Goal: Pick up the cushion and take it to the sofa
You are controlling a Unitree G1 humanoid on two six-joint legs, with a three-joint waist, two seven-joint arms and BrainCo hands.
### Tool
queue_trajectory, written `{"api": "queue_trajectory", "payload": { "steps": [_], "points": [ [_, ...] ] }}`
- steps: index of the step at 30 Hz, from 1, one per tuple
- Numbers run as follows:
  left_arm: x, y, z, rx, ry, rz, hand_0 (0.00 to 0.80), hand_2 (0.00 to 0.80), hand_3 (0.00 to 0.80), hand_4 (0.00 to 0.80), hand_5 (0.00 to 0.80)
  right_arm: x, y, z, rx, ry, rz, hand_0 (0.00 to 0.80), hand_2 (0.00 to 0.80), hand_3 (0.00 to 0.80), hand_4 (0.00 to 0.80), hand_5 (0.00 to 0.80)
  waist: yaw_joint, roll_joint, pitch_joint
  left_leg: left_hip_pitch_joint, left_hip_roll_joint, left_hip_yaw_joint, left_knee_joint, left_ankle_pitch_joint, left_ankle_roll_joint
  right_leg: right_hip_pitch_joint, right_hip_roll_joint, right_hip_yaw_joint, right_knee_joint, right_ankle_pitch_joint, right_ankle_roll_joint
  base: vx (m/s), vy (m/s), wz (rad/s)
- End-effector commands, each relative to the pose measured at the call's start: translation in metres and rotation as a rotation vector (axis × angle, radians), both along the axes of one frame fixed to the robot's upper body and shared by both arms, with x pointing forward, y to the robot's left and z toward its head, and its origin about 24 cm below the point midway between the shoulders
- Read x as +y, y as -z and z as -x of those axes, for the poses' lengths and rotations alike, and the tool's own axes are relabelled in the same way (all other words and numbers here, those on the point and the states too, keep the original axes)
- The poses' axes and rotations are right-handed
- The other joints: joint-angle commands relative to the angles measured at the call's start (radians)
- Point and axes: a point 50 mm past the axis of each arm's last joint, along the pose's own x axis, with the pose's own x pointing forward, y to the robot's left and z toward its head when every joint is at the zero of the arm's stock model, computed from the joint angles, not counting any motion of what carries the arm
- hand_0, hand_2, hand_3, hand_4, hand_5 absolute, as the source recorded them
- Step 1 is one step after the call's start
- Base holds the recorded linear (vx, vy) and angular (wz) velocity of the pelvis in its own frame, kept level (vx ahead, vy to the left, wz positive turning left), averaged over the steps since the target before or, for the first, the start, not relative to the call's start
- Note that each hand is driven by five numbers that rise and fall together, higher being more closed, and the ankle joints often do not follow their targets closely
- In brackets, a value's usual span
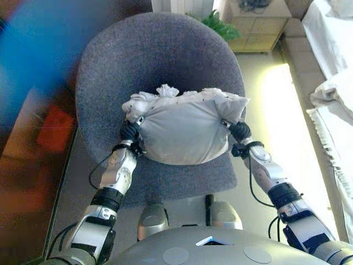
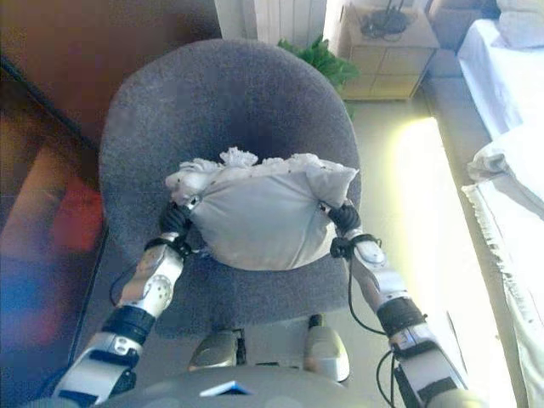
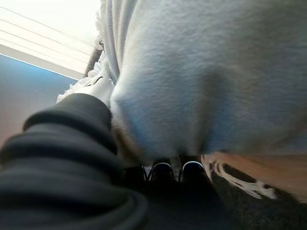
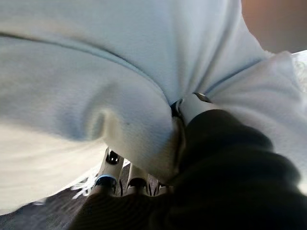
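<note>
Left eye view showed the cushion over the seat of a grey armchair, clamped between the two arms, the left robot hand at its 9 o'clock edge and the right robot hand at its 3 o'clock edge. Judged purpose: a soft, wide item needs opposed pressure from both sides to be raised clear of the seat. In each wrist view the thumb pressed into the fabric above and the fingers lay beneath the cushion's underside, so each robot hand was closed on the cushion, pinching it between thumb and fingers. The right-side fingers were partly hidden by bulging cloth. Whether the cushion rested on the seat or hung just above it could not be told. A wooden cabinet stood at 1 o'clock and white bedding at 3 o'clock. No brand, label or legible writing was found in any view
</note>
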Motion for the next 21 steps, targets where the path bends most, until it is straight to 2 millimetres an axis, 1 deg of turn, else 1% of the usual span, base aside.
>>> {"api": "queue_trajectory", "payload": {
  "steps": [1,3,5,7,9,11,14,17,18,21],
  "points": [
    [-0.034,-0.071,-0.033,-0.300,0.086,0.014,0.800,0.800,0.800,0.800,0.800,0.050,-0.086,-0.031,-0.311,-0.133,-0.139,0.800,0.800,0.800,0.800,0.800,-0.015,-0.029,0.083,-0.107,0.026,-0.045,0.307,-0.141,-0.012,-0.064,-0.057,0.010,0.126,0.025,-0.024,-0.115,-0.020,0.07],
    [-0.035,-0.072,-0.034,-0.306,0.077,0.028,0.800,0.800,0.800,0.800,0.800,0.054,-0.084,-0.029,-0.315,-0.137,-0.154,0.800,0.800,0.800,0.800,0.800,-0.017,-0.031,0.096,-0.140,0.030,-0.053,0.370,-0.176,-0.007,-0.101,-0.057,0.016,0.205,-0.011,-0.034,-0.004,-0.039,0.19],
    [-0.037,-0.072,-0.034,-0.307,0.077,0.035,0.800,0.800,0.800,0.800,0.800,0.055,-0.082,-0.027,-0.316,-0.135,-0.176,0.800,0.800,0.800,0.800,0.800,-0.016,-0.032,0.105,-0.166,0.026,-0.065,0.406,-0.195,-0.006,-0.123,-0.062,0.014,0.247,-0.030,-0.037,0.021,-0.039,0.24],
    [-0.042,-0.073,-0.035,-0.307,0.077,0.039,0.800,0.800,0.800,0.800,0.800,0.057,-0.083,-0.028,-0.314,-0.135,-0.189,0.800,0.800,0.800,0.800,0.800,-0.013,-0.032,0.117,-0.186,0.018,-0.079,0.421,-0.199,-0.010,-0.139,-0.068,0.013,0.264,-0.033,-0.035,0.010,-0.029,0.21],
    [-0.044,-0.077,-0.039,-0.313,0.072,0.034,0.800,0.800,0.800,0.800,0.800,0.060,-0.086,-0.031,-0.311,-0.148,-0.189,0.800,0.800,0.800,0.800,0.800,-0.010,-0.030,0.128,-0.193,0.009,-0.087,0.412,-0.191,-0.017,-0.144,-0.072,0.010,0.258,-0.029,-0.031,0.006,-0.017,0.07],
    [-0.045,-0.084,-0.044,-0.327,0.068,0.024,0.800,0.800,0.800,0.800,0.800,0.063,-0.092,-0.035,-0.321,-0.171,-0.175,0.800,0.800,0.800,0.800,0.800,-0.008,-0.028,0.136,-0.195,0.001,-0.091,0.398,-0.180,-0.021,-0.148,-0.074,0.006,0.247,-0.023,-0.029,0.000,0.000,0.00],
    [-0.043,-0.101,-0.052,-0.351,0.062,0.009,0.800,0.800,0.800,0.800,0.800,0.072,-0.109,-0.040,-0.348,-0.226,-0.216,0.800,0.800,0.800,0.800,0.800,0.000,-0.020,0.153,-0.199,-0.009,-0.097,0.373,-0.157,-0.029,-0.152,-0.073,0.005,0.226,-0.011,-0.025,0.001,0.000,-0.04],
    [-0.039,-0.112,-0.062,-0.347,0.041,-0.022,0.800,0.800,0.800,0.800,0.800,0.081,-0.123,-0.044,-0.361,-0.248,-0.256,0.800,0.800,0.800,0.800,0.800,0.001,-0.014,0.159,-0.189,-0.015,-0.101,0.349,-0.142,-0.034,-0.143,-0.071,0.006,0.205,-0.005,-0.021,0.037,0.000,0.02],
    [-0.037,-0.117,-0.065,-0.347,0.036,-0.024,0.800,0.800,0.800,0.800,0.800,0.082,-0.128,-0.046,-0.361,-0.244,-0.265,0.800,0.800,0.800,0.800,0.800,0.000,-0.012,0.155,-0.186,-0.018,-0.101,0.330,-0.129,-0.036,-0.140,-0.071,0.005,0.188,0.005,-0.020,0.075,0.000,0.05],
    [-0.032,-0.142,-0.079,-0.354,0.025,0.010,0.800,0.800,0.800,0.800,0.800,0.080,-0.143,-0.058,-0.369,-0.231,-0.247,0.800,0.800,0.800,0.800,0.800,-0.002,-0.001,0.160,-0.181,-0.025,-0.099,0.302,-0.114,-0.039,-0.137,-0.070,0.008,0.163,0.010,-0.016,0.023,0.024,0.01]
  ]
}}
